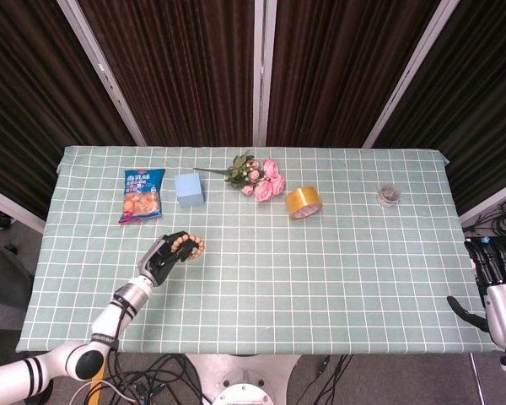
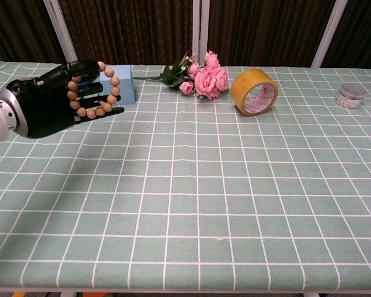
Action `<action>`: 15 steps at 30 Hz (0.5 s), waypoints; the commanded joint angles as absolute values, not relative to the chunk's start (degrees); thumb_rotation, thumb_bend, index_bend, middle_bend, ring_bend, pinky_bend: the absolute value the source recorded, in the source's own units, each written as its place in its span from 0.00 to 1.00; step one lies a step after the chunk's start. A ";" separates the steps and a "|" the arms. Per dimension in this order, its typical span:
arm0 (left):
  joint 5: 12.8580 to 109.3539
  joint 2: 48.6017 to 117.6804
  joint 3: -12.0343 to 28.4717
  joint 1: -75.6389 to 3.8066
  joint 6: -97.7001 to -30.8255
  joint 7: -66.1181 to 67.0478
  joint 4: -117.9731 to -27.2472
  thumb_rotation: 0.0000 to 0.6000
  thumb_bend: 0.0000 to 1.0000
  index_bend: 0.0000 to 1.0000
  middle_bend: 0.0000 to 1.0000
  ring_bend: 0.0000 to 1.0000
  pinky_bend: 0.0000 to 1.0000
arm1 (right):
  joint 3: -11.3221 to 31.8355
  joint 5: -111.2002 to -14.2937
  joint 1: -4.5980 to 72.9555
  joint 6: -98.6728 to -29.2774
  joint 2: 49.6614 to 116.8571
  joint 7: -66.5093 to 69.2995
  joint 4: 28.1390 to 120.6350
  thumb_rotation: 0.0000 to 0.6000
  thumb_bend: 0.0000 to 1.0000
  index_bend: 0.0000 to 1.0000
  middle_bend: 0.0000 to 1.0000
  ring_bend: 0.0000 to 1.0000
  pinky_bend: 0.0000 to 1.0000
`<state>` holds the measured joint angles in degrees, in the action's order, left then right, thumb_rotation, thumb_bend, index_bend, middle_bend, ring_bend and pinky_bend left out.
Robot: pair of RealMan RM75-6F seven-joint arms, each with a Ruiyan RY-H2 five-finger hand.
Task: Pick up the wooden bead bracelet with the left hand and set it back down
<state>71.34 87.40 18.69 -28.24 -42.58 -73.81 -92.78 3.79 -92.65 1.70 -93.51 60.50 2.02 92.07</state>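
Note:
My left hand (image 1: 162, 261) (image 2: 55, 105), black, holds the wooden bead bracelet (image 1: 189, 245) (image 2: 98, 90) above the table on the left side. The ring of tan beads is looped over its fingers, and in the chest view it hangs clear of the cloth. My right hand (image 1: 497, 283) rests off the table's right edge in the head view, fingers spread and holding nothing; the chest view does not show it.
On the green checked tablecloth (image 1: 320, 270) stand a blue box (image 1: 188, 188) (image 2: 125, 85), a snack bag (image 1: 142, 195), pink flowers (image 1: 260, 178) (image 2: 204, 77), a roll of yellow tape (image 1: 304, 202) (image 2: 254, 91) and a small tin (image 1: 389, 196) (image 2: 350, 95).

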 commanded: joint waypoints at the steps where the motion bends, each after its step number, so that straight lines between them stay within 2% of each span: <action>1: 73.93 87.75 17.47 -27.90 -45.05 -70.97 -92.69 0.48 0.41 0.72 0.79 0.41 0.17 | 3.82 -92.66 1.72 -93.50 60.49 2.08 92.02 1.00 0.08 0.00 0.08 0.00 0.00; 5: 75.95 88.53 16.22 -28.24 -46.94 -67.56 -91.35 0.35 0.41 0.71 0.78 0.41 0.17 | 3.81 -92.87 1.79 -93.51 60.44 2.14 91.92 1.00 0.08 0.00 0.08 0.00 0.00; 7: 76.37 88.91 15.74 -28.47 -47.53 -65.95 -90.61 0.36 0.41 0.71 0.78 0.41 0.17 | 3.77 -92.95 1.73 -93.61 60.39 2.20 91.89 1.00 0.08 0.00 0.08 0.00 0.00; 11: 76.76 89.42 14.73 -28.97 -48.46 -62.17 -89.31 0.46 0.46 0.72 0.79 0.42 0.17 | 3.68 -92.95 1.47 -93.92 60.37 2.40 91.72 1.00 0.08 0.00 0.08 0.00 0.00; 15: 76.44 90.09 14.26 -29.16 -49.51 -59.71 -88.51 0.41 0.48 0.72 0.80 0.42 0.17 | 3.61 -92.85 1.33 -93.96 60.52 2.61 91.52 1.00 0.08 0.00 0.08 0.00 0.00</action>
<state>76.54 89.79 14.52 -29.02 -49.13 -60.16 -88.85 3.61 -92.85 1.34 -93.95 60.52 2.62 91.52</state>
